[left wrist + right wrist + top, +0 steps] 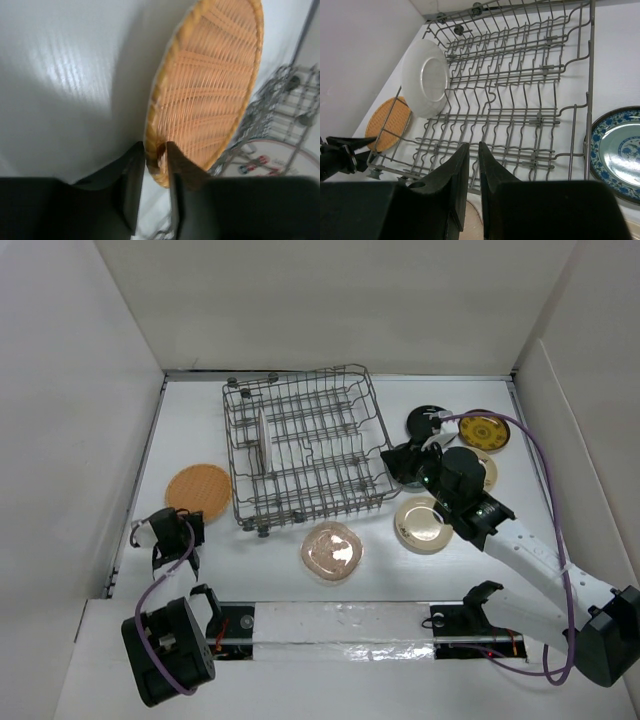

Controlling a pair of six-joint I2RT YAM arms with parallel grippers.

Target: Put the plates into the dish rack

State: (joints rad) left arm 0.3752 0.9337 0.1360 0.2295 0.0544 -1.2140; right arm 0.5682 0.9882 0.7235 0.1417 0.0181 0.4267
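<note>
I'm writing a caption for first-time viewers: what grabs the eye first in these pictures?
The large grey wire dish rack dominates the middle of the table, with a single white round plate standing upright in its left side. Left of the rack, the left gripper pinches the rim of an orange woven-look round plate. Right of the rack, a yellow dark-patterned round plate lies flat.
</note>
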